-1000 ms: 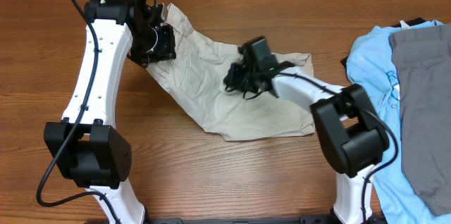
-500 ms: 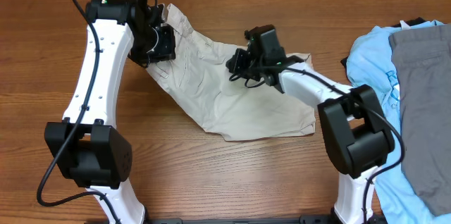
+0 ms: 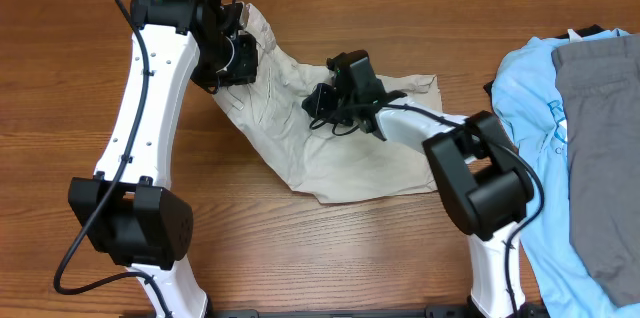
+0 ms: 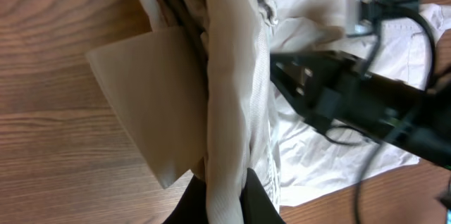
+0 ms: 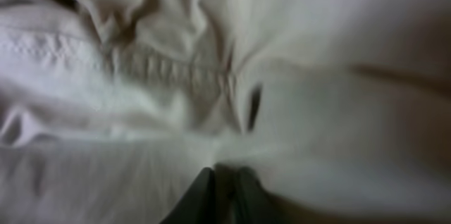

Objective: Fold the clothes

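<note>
The beige shorts [image 3: 340, 153] lie crumpled across the middle of the wooden table. My left gripper [image 3: 238, 58] holds their upper left end raised off the table. In the left wrist view a thick folded band of the shorts [image 4: 229, 76] runs down between the dark fingers of the left gripper [image 4: 225, 182], which are shut on it. My right gripper [image 3: 318, 106] hovers low over the shorts' middle. In the blurred right wrist view the right gripper [image 5: 225, 175] shows a thin dark slit between its fingers, tips against wrinkled cloth [image 5: 141, 76] near a stitched seam.
A light blue T-shirt [image 3: 530, 88] with a grey garment [image 3: 600, 138] on top lies at the table's right edge. Bare wood [image 3: 300, 248] spans the front. The right arm [image 4: 352, 97] crosses the left wrist view over the cloth.
The right gripper shifted slightly left across the shorts toward the left arm. The left gripper shifted slightly up and right, still holding the cloth.
</note>
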